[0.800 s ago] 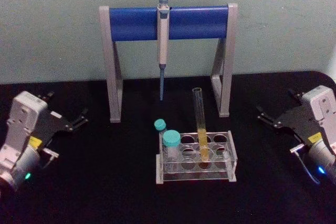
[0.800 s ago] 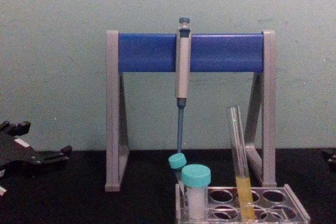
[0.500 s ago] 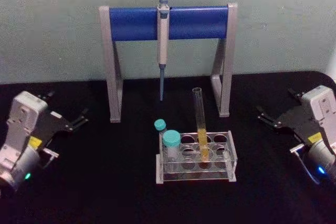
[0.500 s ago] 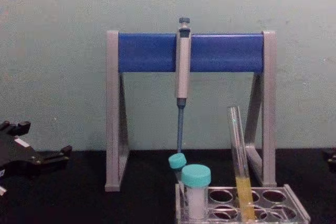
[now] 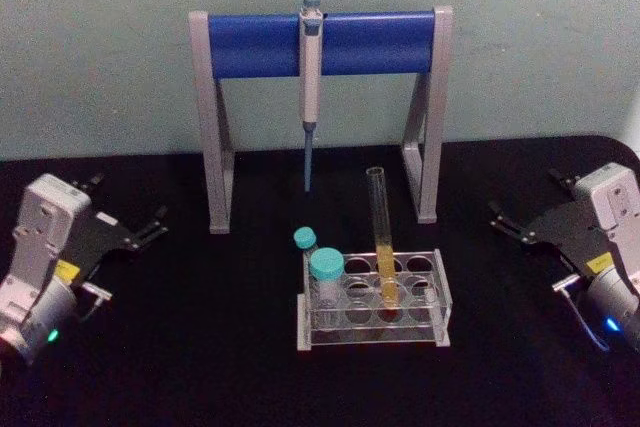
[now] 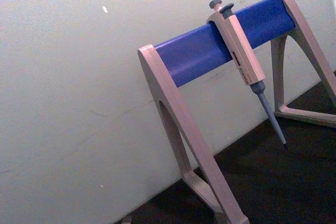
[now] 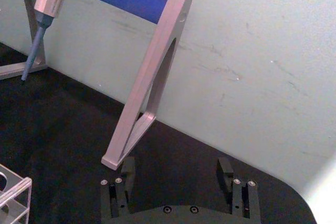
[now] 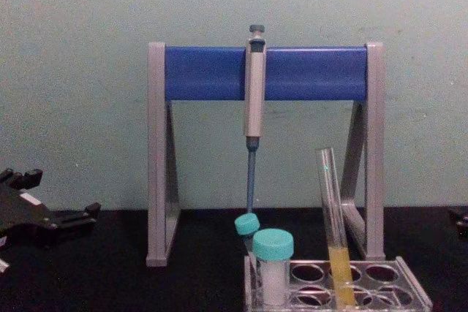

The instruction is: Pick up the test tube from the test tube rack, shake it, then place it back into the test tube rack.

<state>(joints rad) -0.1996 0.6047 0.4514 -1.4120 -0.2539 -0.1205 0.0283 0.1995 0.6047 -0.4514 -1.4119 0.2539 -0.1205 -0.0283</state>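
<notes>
**Tube sitting in the rack, both grippers waiting apart**

We are seeing the test tube point(image 5: 381, 232) standing in the rack point(image 5: 441, 299), in 1 of the middle holes; we cannot tell which row. It is rising well above the rack's top plate, and in the chest view it is leaning slightly, its open mouth tipping toward our left. Yellow liquid is filling its lower part, and the glass above is showing clear. Nothing is touching the tube apart from the rack.

At the rack's left end, 2 teal-capped vials are sitting: the nearer vial point(image 5: 326, 272) is showing white contents in the chest view, and the farther vial point(image 5: 305, 239) is peeking out just behind it, tilted. The rack is resting on the black table point(image 5: 200, 357), near its middle.

Behind the rack, the stand point(image 5: 214, 127) is rising on grey legs with a blue crossbar. A pipette point(image 5: 309, 77) is hanging from the bar's middle, its thin tip pointing down toward the table, well apart from the tube.

Our left gripper point(image 5: 155, 227) is hovering low at the table's left side, far from the rack. Its fingers are looking spread and are holding nothing.

Our right gripper point(image 5: 503, 221) is sitting at the table's right side, also well clear of the rack. In the right wrist view its 2 fingers point(image 7: 127, 170) are standing wide apart with only bare table between them.
</notes>
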